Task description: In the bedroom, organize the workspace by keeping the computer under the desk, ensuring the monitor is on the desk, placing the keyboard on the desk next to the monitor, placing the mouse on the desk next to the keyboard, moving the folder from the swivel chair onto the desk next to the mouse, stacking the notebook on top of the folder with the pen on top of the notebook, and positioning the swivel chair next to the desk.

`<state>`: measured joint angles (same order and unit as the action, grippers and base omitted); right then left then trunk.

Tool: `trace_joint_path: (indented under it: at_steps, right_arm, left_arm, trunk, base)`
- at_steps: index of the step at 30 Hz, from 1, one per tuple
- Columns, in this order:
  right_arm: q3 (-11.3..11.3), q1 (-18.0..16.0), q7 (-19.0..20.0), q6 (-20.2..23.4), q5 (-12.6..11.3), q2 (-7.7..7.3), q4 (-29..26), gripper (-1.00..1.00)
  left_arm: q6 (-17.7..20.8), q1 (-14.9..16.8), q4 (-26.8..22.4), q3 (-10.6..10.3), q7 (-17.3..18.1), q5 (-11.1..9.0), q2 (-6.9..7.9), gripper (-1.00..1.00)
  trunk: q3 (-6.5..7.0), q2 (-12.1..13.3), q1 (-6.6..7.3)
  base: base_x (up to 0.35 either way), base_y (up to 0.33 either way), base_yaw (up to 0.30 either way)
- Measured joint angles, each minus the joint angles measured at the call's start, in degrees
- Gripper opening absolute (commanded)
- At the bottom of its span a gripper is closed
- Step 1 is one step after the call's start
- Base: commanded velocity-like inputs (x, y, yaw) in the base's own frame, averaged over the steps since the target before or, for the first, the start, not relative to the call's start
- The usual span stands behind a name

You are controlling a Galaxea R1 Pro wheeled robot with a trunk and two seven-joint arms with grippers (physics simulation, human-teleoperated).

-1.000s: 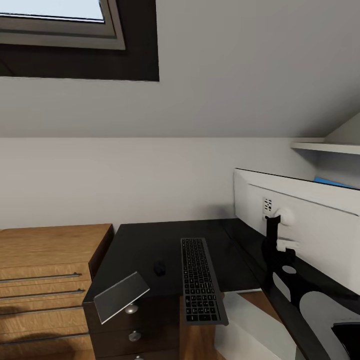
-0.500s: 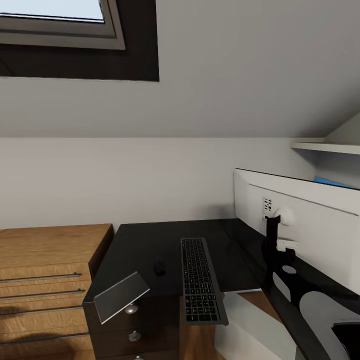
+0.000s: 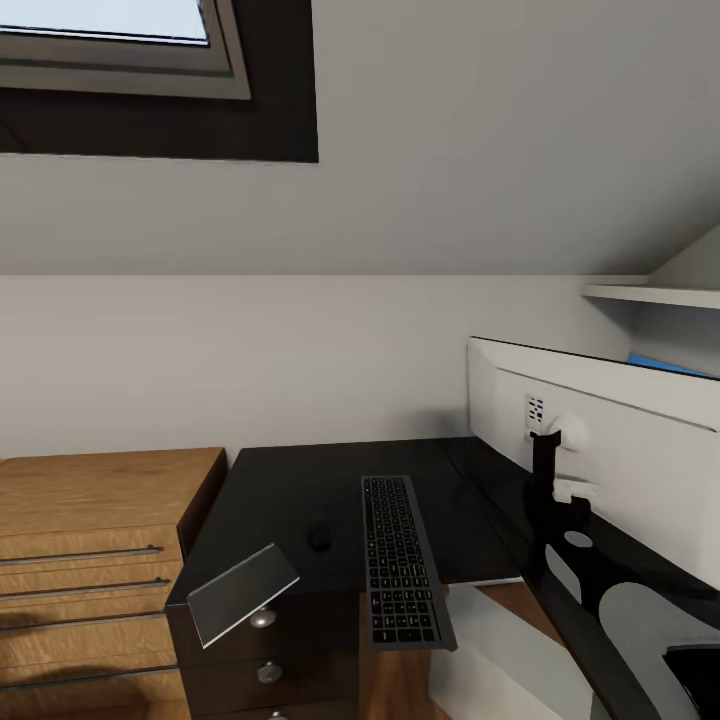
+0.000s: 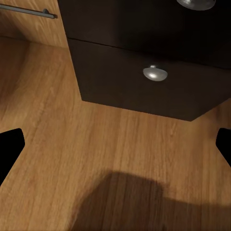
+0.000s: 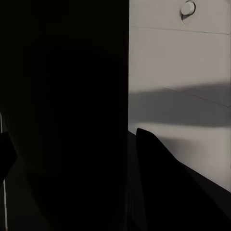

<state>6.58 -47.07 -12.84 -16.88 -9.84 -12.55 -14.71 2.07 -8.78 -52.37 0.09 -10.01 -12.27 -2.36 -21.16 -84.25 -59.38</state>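
A black desk (image 3: 290, 490) carries a dark keyboard (image 3: 398, 558) with its near end over the front edge. A small black mouse (image 3: 319, 537) lies just left of it. The white back of the monitor (image 3: 610, 450) stands at the right, held by my black right gripper. A thin grey flat item (image 3: 243, 592), folder or notebook I cannot tell, tilts off the desk's front left corner. A white computer case (image 3: 500, 650) sits below the desktop. My left gripper (image 4: 115, 147) is open over the wooden floor, facing the desk's drawers (image 4: 155, 73). My right gripper (image 5: 115, 154) holds the monitor in deep shadow, one fingertip (image 5: 6, 154) at the picture's edge.
A wooden dresser (image 3: 100, 540) with metal handles stands against the desk's left side. A sloped ceiling with a window (image 3: 110, 40) hangs overhead. A wall shelf (image 3: 650, 292) with something blue is at the right. My right arm (image 3: 640, 620) crosses the lower right corner.
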Motion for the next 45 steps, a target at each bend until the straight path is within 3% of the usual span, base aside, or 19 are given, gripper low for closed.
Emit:
trace_joint_path:
  at_steps: [9, 45]
  right_arm:
    - [-0.19, 0.06, 0.14, 0.12, 0.39, 0.03, -0.17, -1.00]
    - [0.03, 0.02, 0.07, 0.07, 0.22, 0.12, -0.10, -1.00]
  left_arm:
    - [0.00, 0.01, 0.02, -0.01, 0.04, 0.01, 0.00, 1.00]
    - [0.16, 0.01, 0.04, -0.01, -0.02, -0.09, 0.00, 1.00]
  trunk:
    - [-0.01, 0.00, -0.02]
    - [0.00, 0.01, -0.04]
  base:
    - [-0.049, 0.000, 0.000]
    - [-0.330, 0.000, 0.000]
